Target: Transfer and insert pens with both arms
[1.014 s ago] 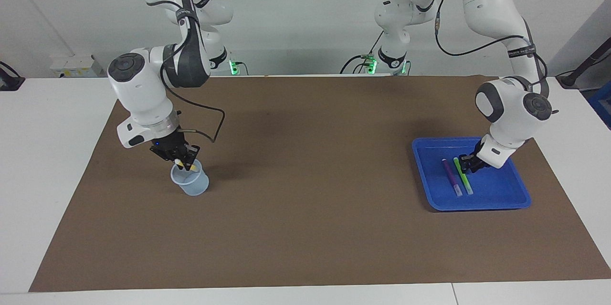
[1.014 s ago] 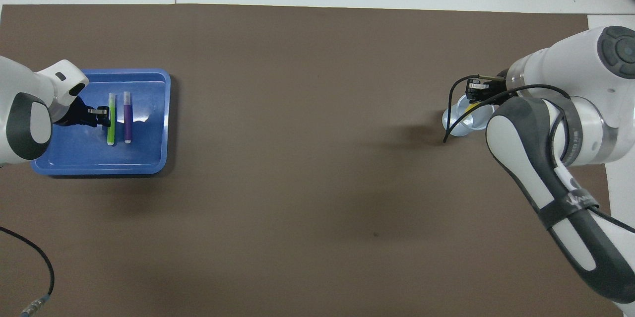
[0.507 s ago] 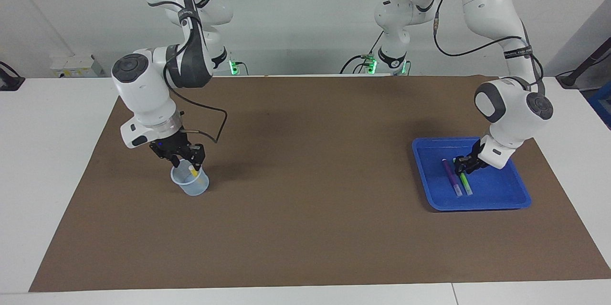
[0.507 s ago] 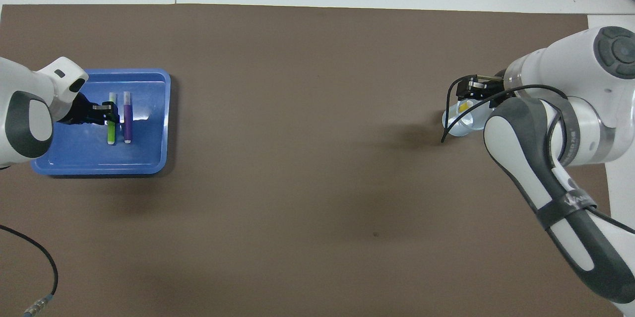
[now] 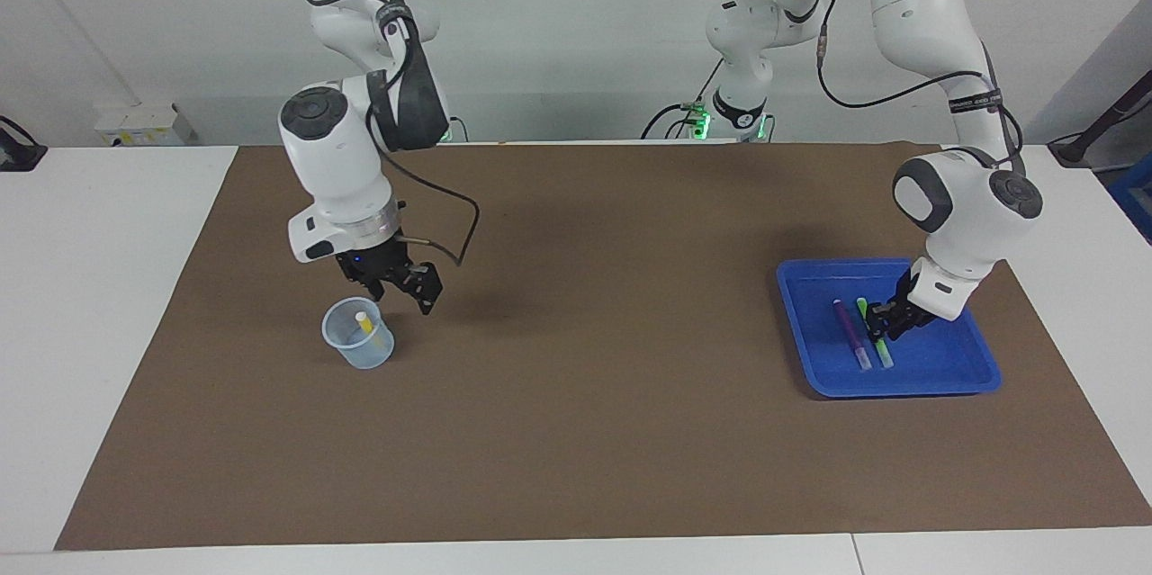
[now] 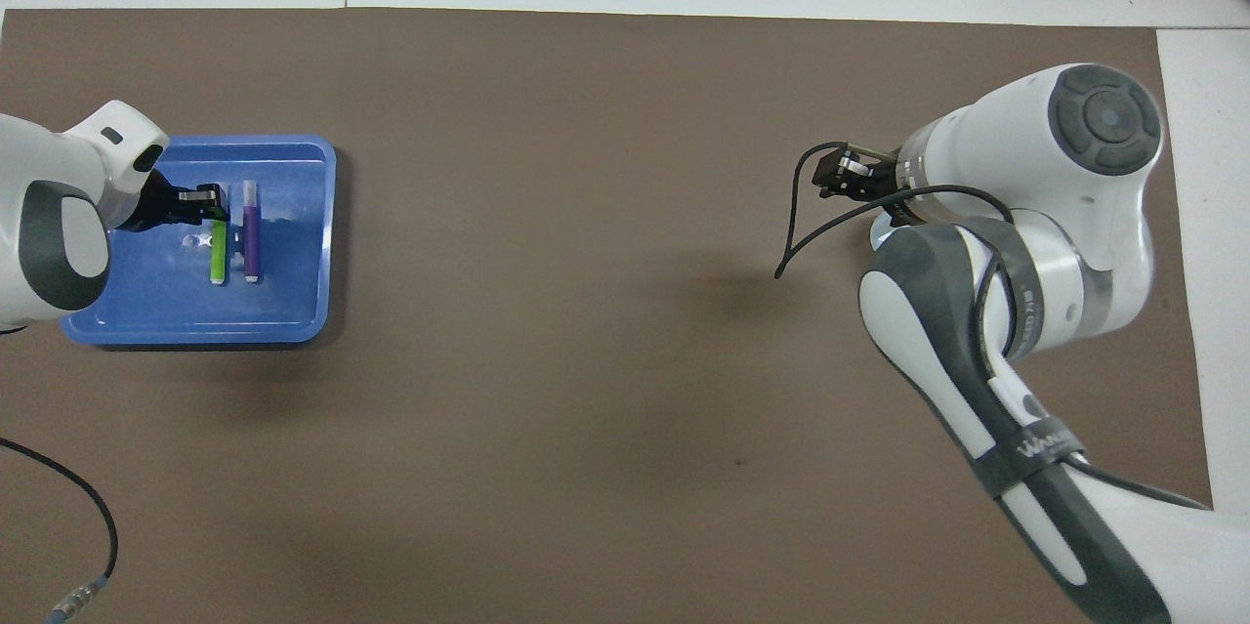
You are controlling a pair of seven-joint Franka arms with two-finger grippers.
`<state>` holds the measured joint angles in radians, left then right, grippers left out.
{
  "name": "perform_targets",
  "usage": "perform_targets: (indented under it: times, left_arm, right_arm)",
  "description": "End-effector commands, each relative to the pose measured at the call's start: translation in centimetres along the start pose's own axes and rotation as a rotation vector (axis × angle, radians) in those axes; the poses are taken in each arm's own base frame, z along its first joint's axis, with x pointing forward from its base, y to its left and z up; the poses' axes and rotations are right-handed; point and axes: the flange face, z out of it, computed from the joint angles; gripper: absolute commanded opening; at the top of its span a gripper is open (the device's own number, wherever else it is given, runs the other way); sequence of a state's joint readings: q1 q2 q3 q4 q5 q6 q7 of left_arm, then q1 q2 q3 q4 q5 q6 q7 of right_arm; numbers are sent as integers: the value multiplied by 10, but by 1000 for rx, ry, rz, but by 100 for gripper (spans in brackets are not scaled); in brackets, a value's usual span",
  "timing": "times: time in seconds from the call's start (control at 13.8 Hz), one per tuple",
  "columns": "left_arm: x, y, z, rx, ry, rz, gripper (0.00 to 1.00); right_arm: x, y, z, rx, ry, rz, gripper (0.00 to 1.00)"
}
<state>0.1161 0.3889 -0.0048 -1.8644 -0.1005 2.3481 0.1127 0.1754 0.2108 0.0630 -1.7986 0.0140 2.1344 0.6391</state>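
Note:
The yellow pen [image 5: 363, 320] stands upright in a small clear cup [image 5: 358, 345] toward the right arm's end of the brown mat. My right gripper [image 5: 402, 298] hangs open and empty well above the mat, beside the cup. In the overhead view the right gripper [image 6: 838, 177] shows and the arm hides the cup. The green pen [image 5: 875, 343] [image 6: 219, 258] and the purple pen [image 5: 850, 334] [image 6: 251, 233] lie side by side in the blue tray [image 5: 936, 372] [image 6: 195, 326]. My left gripper [image 5: 877, 323] [image 6: 208, 205] is low in the tray, right at the green pen.
A brown mat [image 5: 594, 431] covers most of the white table. The white bases of my two arms, with green lights [image 5: 738, 107], stand at the robots' edge. A black cable [image 6: 93, 517] hangs in the air from the left arm.
My right gripper opened, left the yellow pen in the cup, then rose and moved off toward the table's middle. My left gripper shifted from beside the green pen onto it.

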Motion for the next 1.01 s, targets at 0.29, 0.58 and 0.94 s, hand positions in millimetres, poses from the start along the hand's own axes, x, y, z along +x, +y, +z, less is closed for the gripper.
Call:
perform_targets:
  times: [0.29,0.58,0.94]
  left_arm:
    - [1,0,24,7,55,-16,36]
    - [-5,-2,20,-7,-60,-20,0]
    - [21,5,-34,-25,-172,-3,0]
  right_arm:
    - [-40,-65,-18,66,37,158,89]
    - [-71,-110,-25,194,39,186,89]
    - [-99,-151,-17,340,35,188,89]
